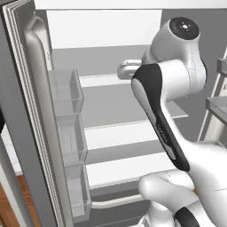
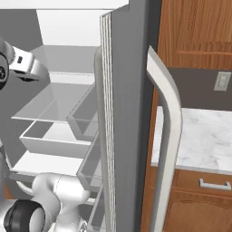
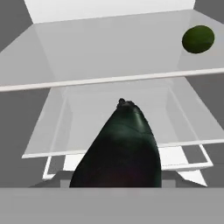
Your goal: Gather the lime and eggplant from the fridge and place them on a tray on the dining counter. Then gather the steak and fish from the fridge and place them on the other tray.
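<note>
Arm reached into the open fridge (image 1: 119, 128). In the hand view the eggplant (image 3: 120, 151) sat right up against the cam, low over a fridge shelf (image 3: 109, 78); lime (image 3: 198, 39) farther back on the right of the shelf above. Couldn't tell if gripper was clamped or apart.

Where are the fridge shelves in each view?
Left base view: the fridge shelves sit in the centre, behind the arm.
Right base view: the shelves fill the left half, beside the open door.
Hand view: the shelves span the width, behind the eggplant.
Shared landmark: the white back wall, at top.
</note>
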